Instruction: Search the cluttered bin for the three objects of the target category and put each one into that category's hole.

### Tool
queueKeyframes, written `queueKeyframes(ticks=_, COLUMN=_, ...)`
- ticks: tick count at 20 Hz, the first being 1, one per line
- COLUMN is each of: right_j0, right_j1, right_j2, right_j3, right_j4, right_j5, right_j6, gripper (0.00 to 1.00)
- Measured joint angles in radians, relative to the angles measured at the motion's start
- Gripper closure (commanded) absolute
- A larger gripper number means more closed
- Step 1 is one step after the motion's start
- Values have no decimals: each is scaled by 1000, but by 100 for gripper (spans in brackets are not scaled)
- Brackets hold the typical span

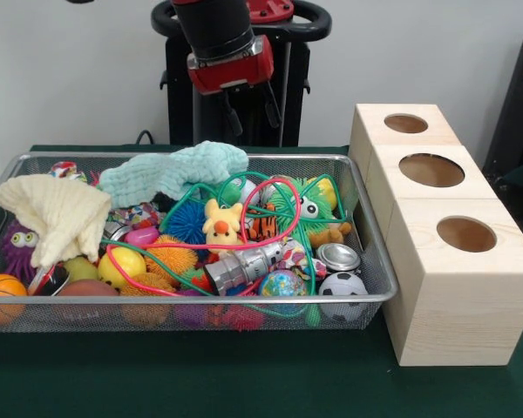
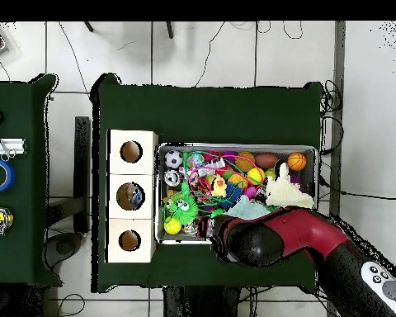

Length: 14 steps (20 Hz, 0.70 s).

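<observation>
I am hanging my jaws (image 1: 248,111) above the far rim of the bin (image 1: 366,228), over the mint waffle-textured cloth (image 1: 174,172); the two dark fingers (image 1: 272,106) are pointing down with a gap between them, gripping nothing. The bin is sitting on the dark green surface (image 1: 244,374), a shallow rectangle of silver wire mesh with a rounded metal rim, heaped with toys. A cream ribbed cloth (image 1: 57,216) is draping over its left end. Glossy pink and green cords (image 1: 275,205) are looping across a spiky blue ball (image 1: 188,223), a fuzzy orange ball (image 1: 169,258), a yellow plush figure (image 1: 221,223) and a shiny metal cylinder (image 1: 244,266). A small soccer ball (image 1: 342,286) and a mini basketball (image 1: 2,293) are lying in the near corners. Touching the bin's right side are three pale wooden boxes (image 1: 444,305), each with a round hole (image 1: 465,233) on top.
</observation>
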Motion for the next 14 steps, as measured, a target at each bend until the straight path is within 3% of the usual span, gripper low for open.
queueKeyframes(ticks=14, right_j0=2, right_j1=-1, right_j2=2, right_j3=0, right_j4=-41, right_j5=0, right_j6=0, gripper=0)
